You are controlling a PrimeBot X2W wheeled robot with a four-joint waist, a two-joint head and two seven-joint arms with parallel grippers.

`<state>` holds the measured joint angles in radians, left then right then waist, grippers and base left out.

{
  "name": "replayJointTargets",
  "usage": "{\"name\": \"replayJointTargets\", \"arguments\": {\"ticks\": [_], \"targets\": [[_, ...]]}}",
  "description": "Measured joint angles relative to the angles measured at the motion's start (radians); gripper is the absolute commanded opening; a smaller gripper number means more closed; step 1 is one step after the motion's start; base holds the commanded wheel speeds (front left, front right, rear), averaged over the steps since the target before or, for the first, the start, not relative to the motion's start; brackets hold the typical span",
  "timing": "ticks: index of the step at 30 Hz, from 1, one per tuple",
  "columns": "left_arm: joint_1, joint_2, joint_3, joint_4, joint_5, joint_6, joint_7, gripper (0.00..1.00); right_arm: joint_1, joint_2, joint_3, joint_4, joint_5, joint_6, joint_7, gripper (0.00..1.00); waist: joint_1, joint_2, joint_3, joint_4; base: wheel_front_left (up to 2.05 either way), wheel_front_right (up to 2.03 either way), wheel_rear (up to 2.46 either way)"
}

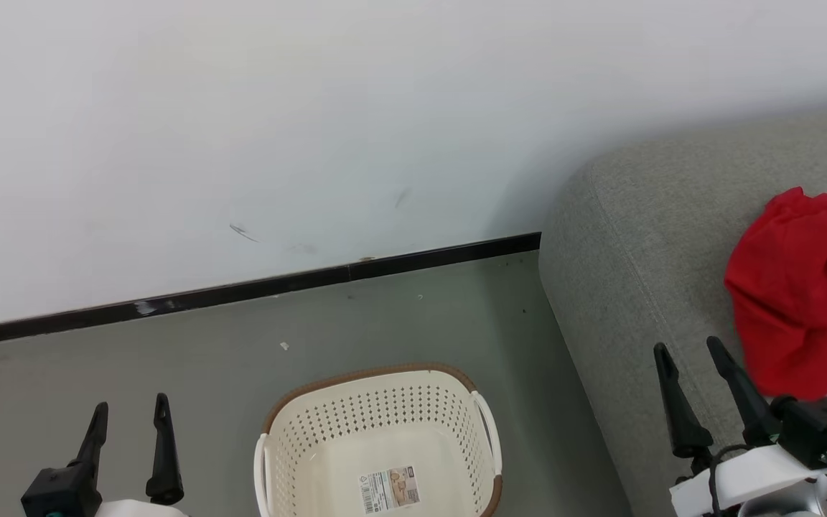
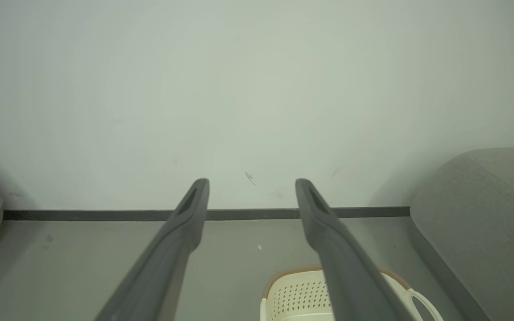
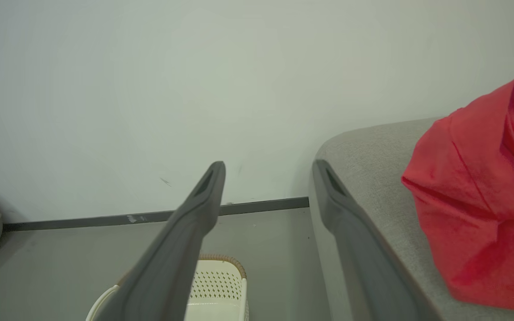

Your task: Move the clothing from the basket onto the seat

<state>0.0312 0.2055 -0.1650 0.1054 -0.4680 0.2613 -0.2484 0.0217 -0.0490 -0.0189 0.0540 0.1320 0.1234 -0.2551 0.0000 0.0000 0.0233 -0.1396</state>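
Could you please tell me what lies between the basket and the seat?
A strip of bare grey floor, as the head view shows; the basket and the seat stand apart, with nothing lying between them.

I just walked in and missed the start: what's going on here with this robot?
The basket on the floor shows only a paper label inside. Red clothing lies heaped on the grey seat. The left pincer and the right pincer are both open, holding nothing, the right one beside the clothing.
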Motion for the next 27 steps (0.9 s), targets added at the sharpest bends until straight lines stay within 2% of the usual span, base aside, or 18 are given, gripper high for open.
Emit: {"name": "replayJointTargets", "arguments": {"ticks": [27], "targets": [[0.034, -0.016, 0.015, -0.012, 0.022, -0.027, -0.001, 1.0, 0.101, 0.01, 0.005, -0.04, 0.001, 0.0, 0.0, 1.0, 0.0, 0.0, -0.061, 0.047, 0.0, 0.0, 0.0]]}}
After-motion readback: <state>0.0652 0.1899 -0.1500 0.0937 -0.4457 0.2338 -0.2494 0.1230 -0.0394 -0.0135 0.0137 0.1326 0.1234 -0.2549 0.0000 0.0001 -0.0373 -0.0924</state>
